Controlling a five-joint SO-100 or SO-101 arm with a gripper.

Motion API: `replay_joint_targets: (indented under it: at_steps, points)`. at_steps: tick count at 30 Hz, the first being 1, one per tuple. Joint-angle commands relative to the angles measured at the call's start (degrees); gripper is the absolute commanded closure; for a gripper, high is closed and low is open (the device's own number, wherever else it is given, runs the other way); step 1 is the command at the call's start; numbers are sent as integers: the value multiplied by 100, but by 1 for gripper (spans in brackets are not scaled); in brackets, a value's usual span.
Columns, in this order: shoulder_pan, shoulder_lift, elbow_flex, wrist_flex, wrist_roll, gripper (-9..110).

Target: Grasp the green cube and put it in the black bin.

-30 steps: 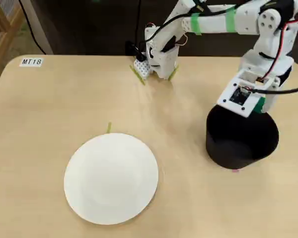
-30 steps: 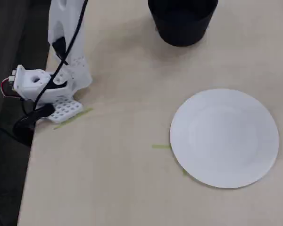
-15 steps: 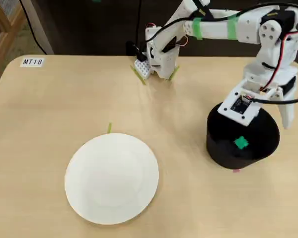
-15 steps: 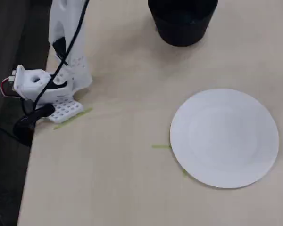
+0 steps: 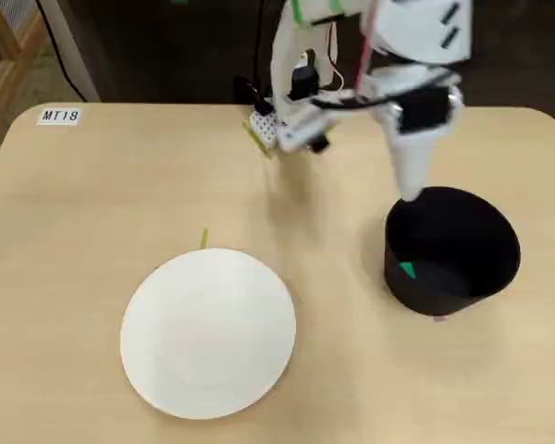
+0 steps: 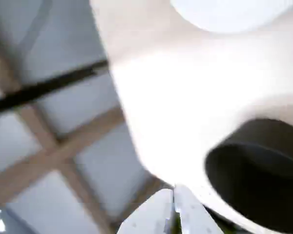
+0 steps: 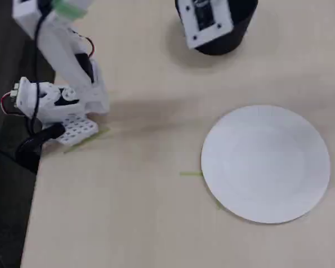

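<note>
The green cube [image 5: 405,269] lies on the floor of the black bin [image 5: 467,282], near its left wall in a fixed view. My gripper [image 5: 409,191] points straight down just above the bin's far rim, its white fingers pressed together and holding nothing. In the wrist view the two fingertips [image 6: 174,194] meet at the bottom edge, with the bin [image 6: 259,180] to their right. In the other fixed view the arm's wrist covers part of the bin [image 7: 234,34], and the cube and the fingers are hidden.
A white plate [image 5: 208,328] lies at the front left of the table, and shows in the other fixed view [image 7: 265,164]. A thin green tape strip [image 5: 203,239] lies at its far edge. The arm's base [image 5: 287,120] stands at the table's back. A label [image 5: 59,116] is at the back left.
</note>
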Motion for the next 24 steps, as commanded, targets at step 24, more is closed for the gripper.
replay_joint_targets:
  at_steps: [24]
  points:
    - [571, 7163, 9343, -1485, -870, 102]
